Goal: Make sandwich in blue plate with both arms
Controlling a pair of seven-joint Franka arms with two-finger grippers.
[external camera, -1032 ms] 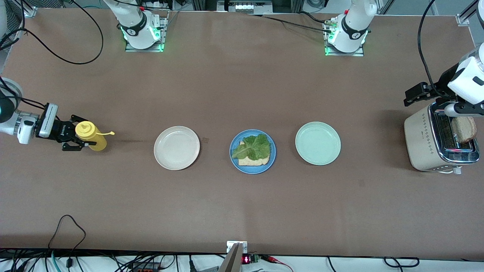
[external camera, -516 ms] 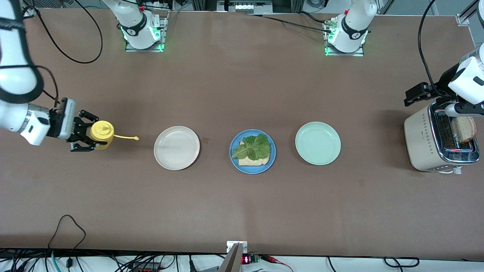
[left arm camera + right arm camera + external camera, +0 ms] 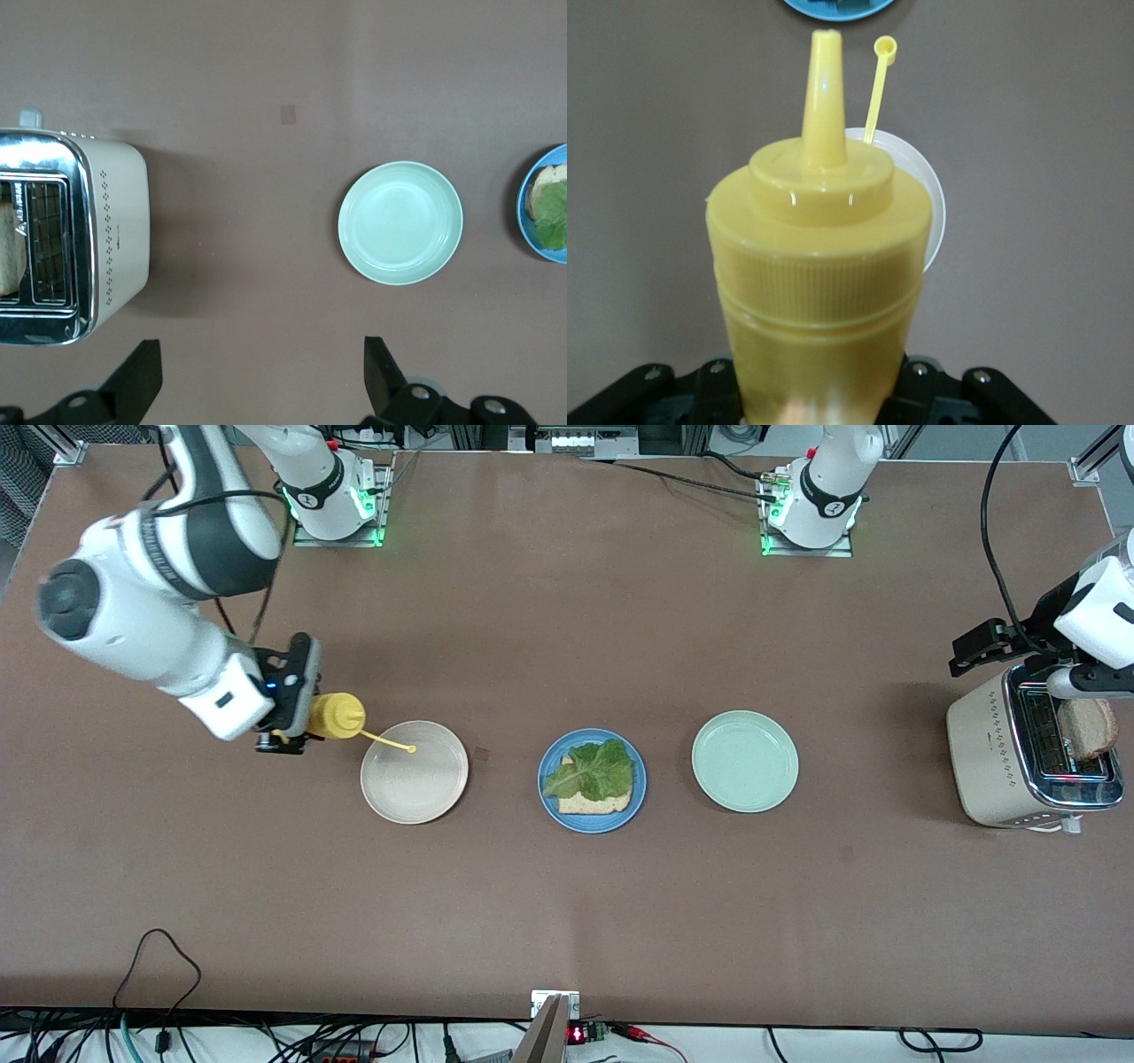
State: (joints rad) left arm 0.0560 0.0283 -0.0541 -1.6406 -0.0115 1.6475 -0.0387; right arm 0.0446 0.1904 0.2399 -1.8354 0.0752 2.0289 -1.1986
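The blue plate (image 3: 592,825) sits mid-table with one slice of speckled bread (image 3: 595,804) and a green lettuce leaf (image 3: 589,769) on top. A second bread slice (image 3: 1088,726) stands in the toaster (image 3: 988,766). My right gripper (image 3: 297,724) is shut on a yellow squeeze bottle (image 3: 337,716), held in the air beside the cream-white plate (image 3: 415,793) with its nozzle toward the blue plate. The bottle (image 3: 819,266) fills the right wrist view, my right gripper (image 3: 819,394) clamped round its base. My left gripper (image 3: 979,646) waits open and empty beside the toaster; its fingers (image 3: 263,381) show over bare table.
A pale mint-green plate (image 3: 744,762) lies between the blue plate and the toaster, and shows in the left wrist view (image 3: 400,221). The bottle's tethered cap (image 3: 411,749) hangs over the cream-white plate. The toaster (image 3: 106,230) stands at the left arm's end of the table.
My right arm has lifted the yellow bottle and carried it from the table's end toward the cream-white plate. The left arm has not moved.
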